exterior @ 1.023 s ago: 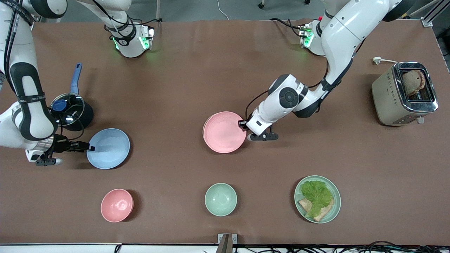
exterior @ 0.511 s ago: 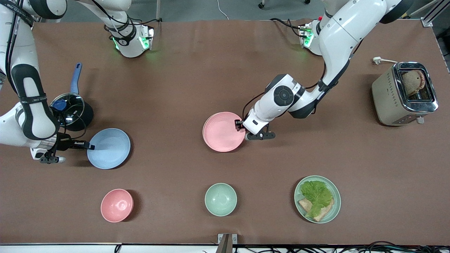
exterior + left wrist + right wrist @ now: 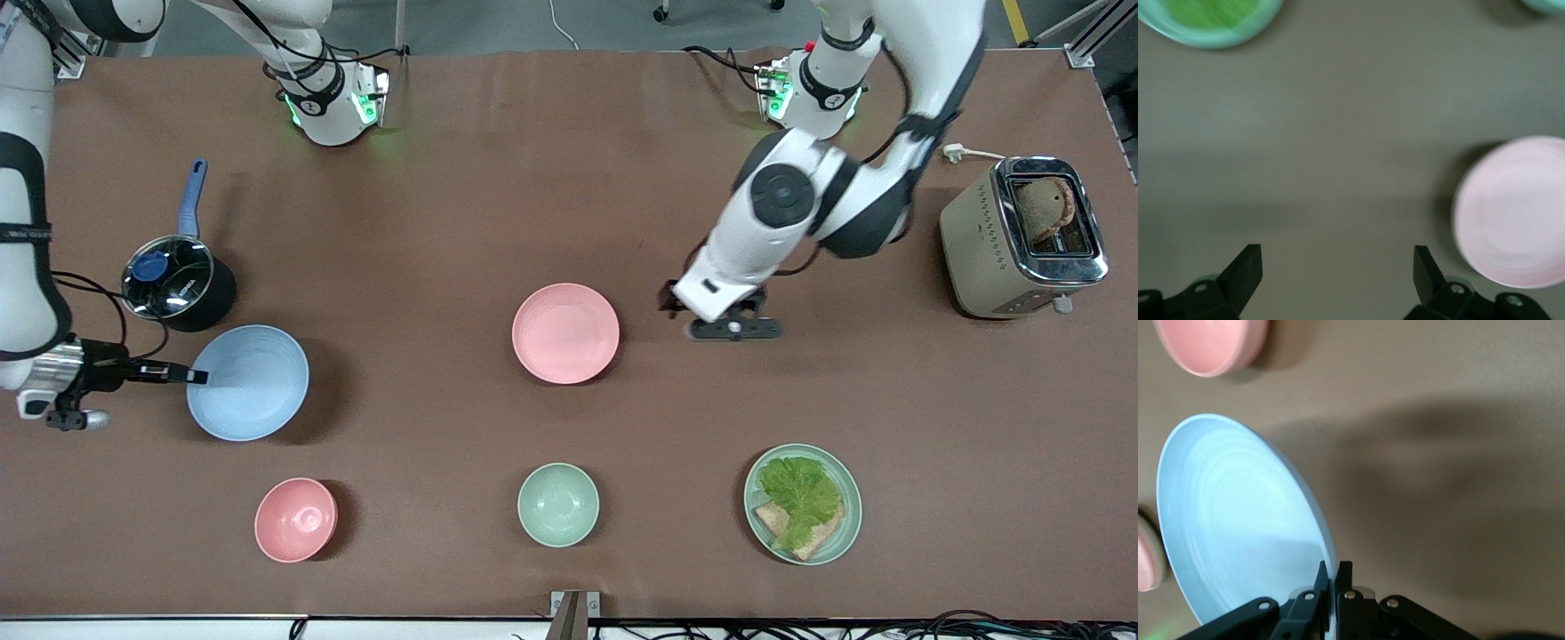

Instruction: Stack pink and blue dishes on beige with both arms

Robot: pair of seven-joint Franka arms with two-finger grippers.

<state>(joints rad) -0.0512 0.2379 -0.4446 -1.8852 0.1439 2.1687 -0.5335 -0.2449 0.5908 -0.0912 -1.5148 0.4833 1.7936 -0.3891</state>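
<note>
Right gripper pinches the rim of the blue plate at the right arm's end of the table, jaws clamped thin on the edge. The right wrist view shows the plate tilted and clear of the tabletop, its shadow thrown wide beneath. An edge grip suits a shallow dish with nothing else to hold; carried this way it can likely be lowered flat onto a stack.

Pink plate lies flat at mid-table, on top of another plate of which only a thin pale sliver shows at its edge; colour of that lower plate cannot be told for sure, presumably the beige one. The left gripper is in the air over bare table beside the pink plate, toward the left arm's end, jaws wide apart and empty, fingertips well separated in the left wrist view.

Materials: both plates matte, round, shallow, faint concentric ridges inside. Table covering is a dull brown sheet.

Judgement: pink looks placed; blue remains to be carried over and set on top.
</note>
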